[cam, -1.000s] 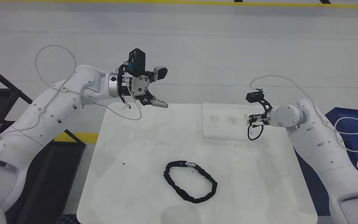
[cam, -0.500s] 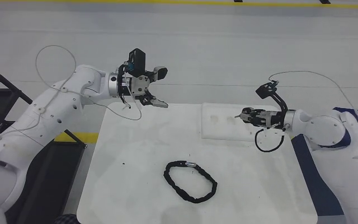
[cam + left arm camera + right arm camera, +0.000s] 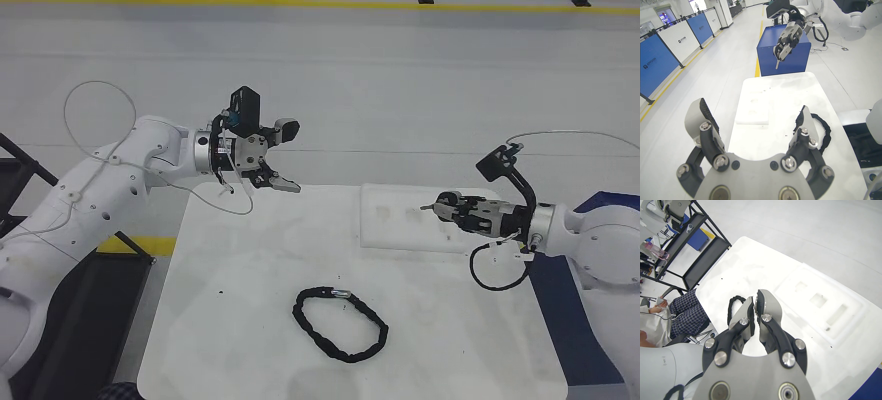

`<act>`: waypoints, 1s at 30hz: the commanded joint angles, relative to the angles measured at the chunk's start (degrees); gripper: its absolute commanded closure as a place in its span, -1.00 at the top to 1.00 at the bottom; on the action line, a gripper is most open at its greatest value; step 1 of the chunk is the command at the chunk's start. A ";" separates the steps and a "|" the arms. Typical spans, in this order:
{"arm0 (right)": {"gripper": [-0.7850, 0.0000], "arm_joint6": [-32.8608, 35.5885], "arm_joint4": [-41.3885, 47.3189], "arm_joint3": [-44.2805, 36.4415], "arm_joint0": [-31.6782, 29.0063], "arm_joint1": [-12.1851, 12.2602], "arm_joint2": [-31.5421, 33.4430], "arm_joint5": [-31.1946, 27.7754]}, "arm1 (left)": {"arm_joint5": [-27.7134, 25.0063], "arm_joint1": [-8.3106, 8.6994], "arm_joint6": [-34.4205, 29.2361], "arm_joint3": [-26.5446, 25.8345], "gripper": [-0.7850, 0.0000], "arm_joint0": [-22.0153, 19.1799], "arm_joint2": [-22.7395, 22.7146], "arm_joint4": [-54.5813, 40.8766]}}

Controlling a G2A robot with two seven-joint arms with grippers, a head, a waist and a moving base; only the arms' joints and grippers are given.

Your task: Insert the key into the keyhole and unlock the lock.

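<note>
Now the key point(image 3: 777, 65): pinched tight between the tips of the right gripper point(image 3: 443, 207), its little silver blade poking out past them.
Pose: the right gripper reaches in high from the right side, over the white foam tray point(image 3: 385, 238), pointing across the table point(image 3: 240, 300).
Lock point(image 3: 340, 322): a black chain ring, flat near the table's front, well apart from the key.
Left gripper point(image 3: 290, 157): fingers spread wide, up by the far left corner.
</note>
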 commanded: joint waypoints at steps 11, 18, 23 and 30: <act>-1.00 0.04 -0.02 0.02 0.03 -0.01 -0.04 0.00 | 1.67 0.10 -1.16 -1.52 1.00 0.53 -0.55 1.67; -1.00 0.04 -0.02 0.02 0.03 -0.01 -0.04 0.00 | 3.27 0.71 -1.77 -6.35 1.00 6.34 -1.16 11.71; -1.00 0.04 -0.02 0.02 0.03 -0.01 -0.04 0.00 | 3.12 -0.31 3.01 -6.63 1.00 11.15 -0.46 18.00; -1.00 0.04 -0.02 0.02 0.03 -0.01 -0.04 0.00 | 2.85 -3.48 10.09 -2.47 1.00 15.59 1.01 26.40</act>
